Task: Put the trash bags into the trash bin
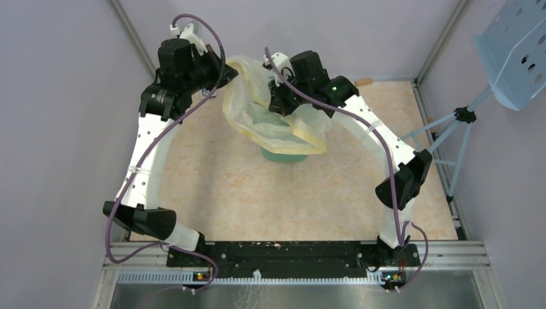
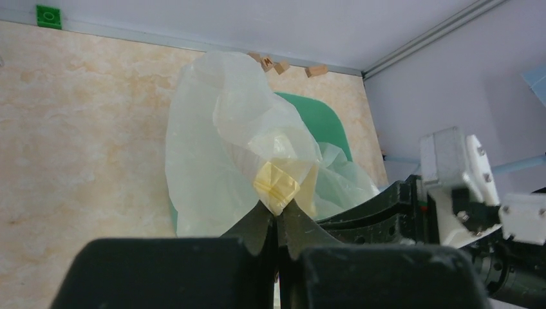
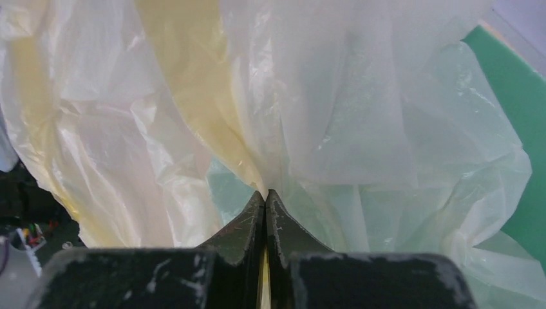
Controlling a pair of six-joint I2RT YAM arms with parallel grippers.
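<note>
The pale-yellow translucent trash bag [image 1: 270, 109] hangs spread open over the mint-green trash bin [image 1: 283, 155], whose base shows under it. My left gripper [image 1: 222, 72] is shut on the bag's yellow rim band at the bag's left side; the left wrist view shows the pinched band [image 2: 275, 183] above the gripper [image 2: 278, 209] and the bin's green wall [image 2: 315, 119] behind the plastic. My right gripper [image 1: 283, 90] is shut on the bag near the middle of its back rim; the right wrist view shows the plastic [image 3: 322, 103] gathered at the gripper [image 3: 265, 193], with the bin's green [image 3: 515, 84] at the right.
The bin stands on a beige marbled table [image 1: 257, 199] near the back wall. Small wooden blocks [image 2: 283, 65] lie at the back edge, with a green tile [image 2: 48, 16] at the far left. A light-blue perforated panel on a tripod [image 1: 508, 51] stands outside the right frame rail.
</note>
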